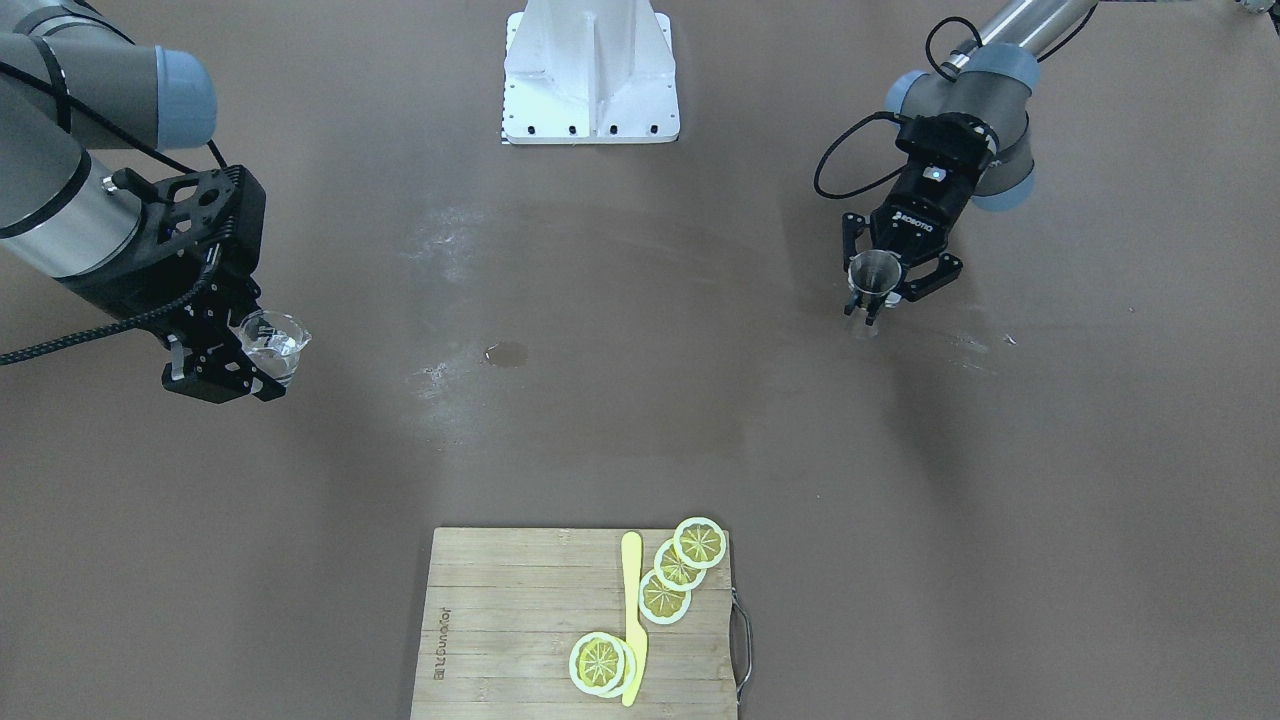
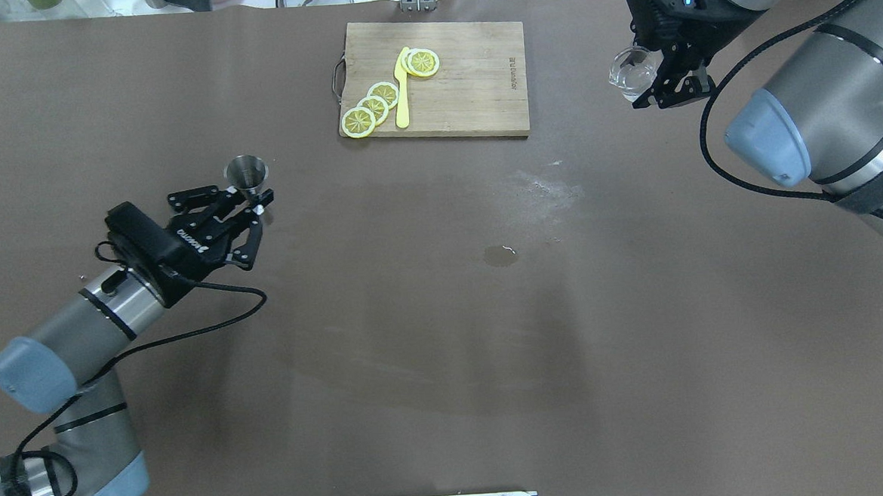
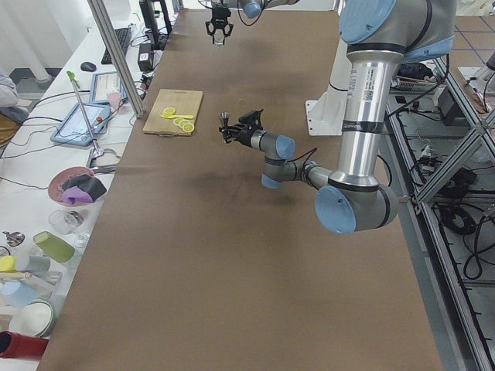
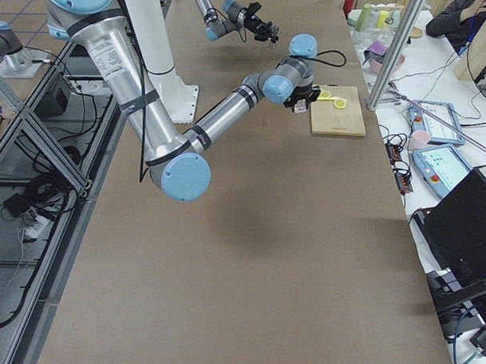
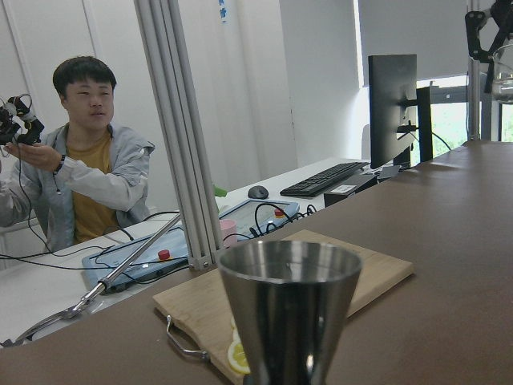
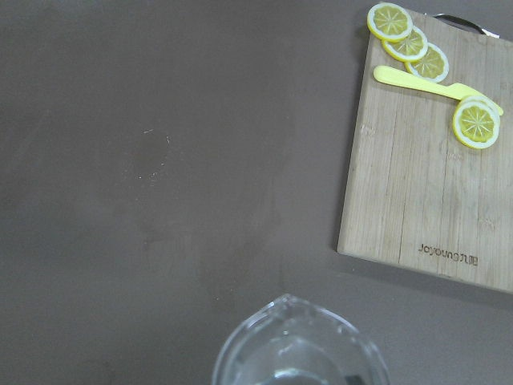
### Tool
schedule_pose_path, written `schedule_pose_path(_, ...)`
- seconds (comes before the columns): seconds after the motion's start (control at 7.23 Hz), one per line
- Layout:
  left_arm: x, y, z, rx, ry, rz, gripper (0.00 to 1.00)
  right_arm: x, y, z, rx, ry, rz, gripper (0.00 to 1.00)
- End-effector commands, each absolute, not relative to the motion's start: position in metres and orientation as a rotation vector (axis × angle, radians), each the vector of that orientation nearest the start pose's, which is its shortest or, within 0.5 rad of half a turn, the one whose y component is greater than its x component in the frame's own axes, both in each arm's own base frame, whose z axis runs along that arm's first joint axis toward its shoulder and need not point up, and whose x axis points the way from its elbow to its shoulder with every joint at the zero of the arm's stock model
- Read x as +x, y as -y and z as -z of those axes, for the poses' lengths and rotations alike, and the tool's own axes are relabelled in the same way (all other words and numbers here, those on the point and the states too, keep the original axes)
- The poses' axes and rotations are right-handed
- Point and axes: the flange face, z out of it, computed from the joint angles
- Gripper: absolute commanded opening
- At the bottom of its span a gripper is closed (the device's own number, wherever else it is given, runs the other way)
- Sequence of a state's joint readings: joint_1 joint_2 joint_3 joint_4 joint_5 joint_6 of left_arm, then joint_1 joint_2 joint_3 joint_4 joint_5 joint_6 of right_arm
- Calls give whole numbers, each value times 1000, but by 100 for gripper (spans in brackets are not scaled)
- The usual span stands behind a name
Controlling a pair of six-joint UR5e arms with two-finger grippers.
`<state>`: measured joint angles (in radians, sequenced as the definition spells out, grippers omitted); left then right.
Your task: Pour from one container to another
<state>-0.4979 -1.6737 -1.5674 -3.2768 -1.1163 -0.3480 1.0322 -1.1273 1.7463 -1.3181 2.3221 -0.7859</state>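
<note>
A steel jigger [image 2: 247, 173] is held upright in the air over the table's left, and my left gripper [image 2: 255, 203] is shut on its narrow waist. In the front view the jigger [image 1: 873, 273] sits between the fingers of that gripper [image 1: 880, 298]. It fills the lower middle of the left wrist view as the jigger [image 5: 288, 309]. My right gripper [image 2: 650, 80] is raised at the far right, shut on a clear spouted glass beaker [image 2: 633, 74] with a little clear liquid in it. The beaker [image 1: 272, 345] is upright, and its rim [image 6: 300, 345] shows at the bottom of the right wrist view.
A wooden cutting board [image 2: 478, 87] with lemon slices [image 2: 373, 104] and a yellow knife [image 2: 401, 84] lies at the far middle. A small wet spot [image 2: 501, 255] marks the table's centre. The robot's white base [image 1: 590, 80] is at the near edge.
</note>
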Motion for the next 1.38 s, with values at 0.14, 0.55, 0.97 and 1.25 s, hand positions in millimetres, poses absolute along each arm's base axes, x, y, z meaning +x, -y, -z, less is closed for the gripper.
schedule_pose_path(0.14,300,392,-504,1499,-801,-116,0,-261,563,-351,1124,726,1423,0)
schedule_pose_path(0.55,283,392,-559,1425,-936,63,0,-253,548,-443,1205,820,1305,0)
schedule_pose_path(0.97,276,383,-579,1333,-954,291,0,-245,544,-497,1212,885,1189,0)
schedule_pose_path(1.25,281,356,-598,1268,-847,317,0,-244,542,-540,1219,901,1143,0)
